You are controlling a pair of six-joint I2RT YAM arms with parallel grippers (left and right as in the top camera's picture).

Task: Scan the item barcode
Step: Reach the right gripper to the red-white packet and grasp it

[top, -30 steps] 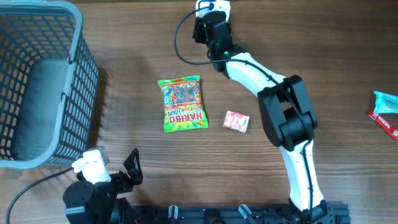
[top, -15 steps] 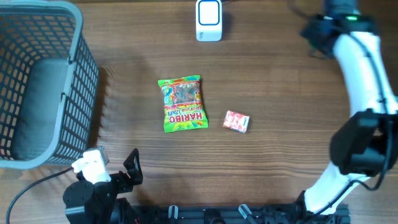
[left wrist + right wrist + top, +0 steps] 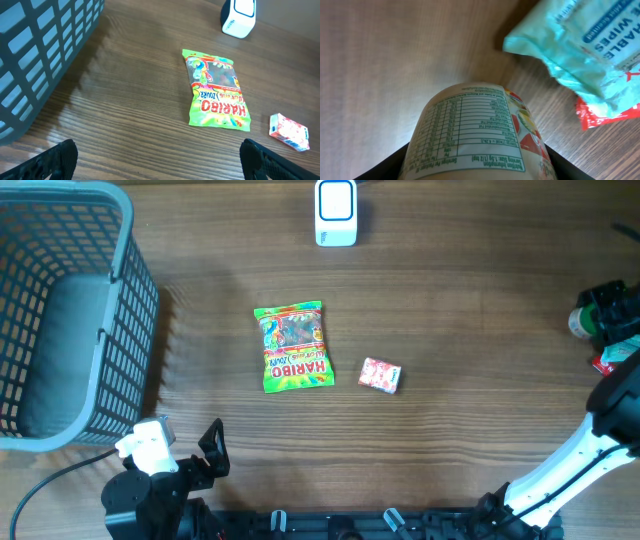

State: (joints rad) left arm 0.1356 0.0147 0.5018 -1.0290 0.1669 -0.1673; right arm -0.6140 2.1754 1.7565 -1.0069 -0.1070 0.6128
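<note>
R gripper (image 3: 477,167) is squeezing the bottle (image 3: 475,132), way off to the right of the scanner (image 3: 336,212), by the wipes pack (image 3: 570,45). L gripper (image 3: 167,162) is sitting wide open w/ nothing in it. Best bet: set the bottle down by the wipes and let go, slow & steady.

Wood table (image 3: 480,310); grey basket (image 3: 60,310), scanner (image 3: 336,212), Haribo bag (image 3: 292,347), sm. pink pack (image 3: 380,375)

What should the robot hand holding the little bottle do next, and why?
Probably lower the white labelled bottle and let go. The right gripper grips it beside the teal wipes packet, far from the white scanner it hovered over a second ago.
</note>
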